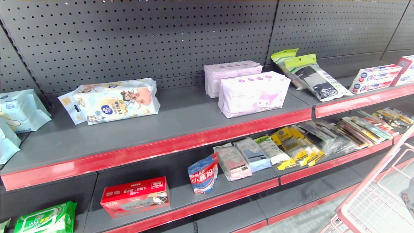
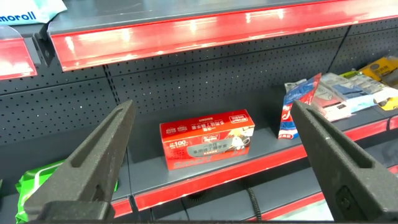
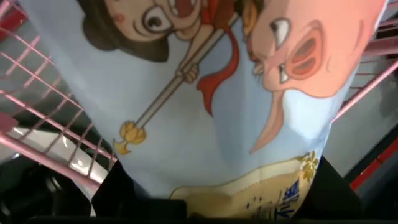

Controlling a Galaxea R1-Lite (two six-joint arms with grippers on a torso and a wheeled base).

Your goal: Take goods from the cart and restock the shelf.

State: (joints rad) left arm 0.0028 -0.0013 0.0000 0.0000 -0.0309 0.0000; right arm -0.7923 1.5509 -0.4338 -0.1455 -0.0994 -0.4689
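While the grey shelf (image 1: 181, 113) with its red front strips stretches across in front of me, backed by dark pegboard (image 1: 129, 38), the pink wire cart (image 1: 365, 191) stands low at my right side. On the upper board a twin pack (image 1: 113, 100) with cartoon figures lies flat towards the left, and two pink packs (image 1: 252, 94) stand one behind the other near the middle. On the board below, a red box (image 1: 135, 196) sits near the front edge, with a blue pouch (image 1: 203, 173) upright well to its right and a green wipes pack (image 1: 45, 220) lying to its left. My left gripper (image 2: 212, 104) hangs level with that lower board, pointing at the red box, and its two dark fingers (image 2: 93, 162) are spread wide apart with nothing between them. My right gripper (image 3: 224, 186) is down over the cart, whose pink wires pass behind it. Its fingers press in on either side of a cartoon pack (image 3: 205, 106), clamping the lower end of it. The pack's printed face, with a girl holding a staff and a pig, sits right up against my wrist.
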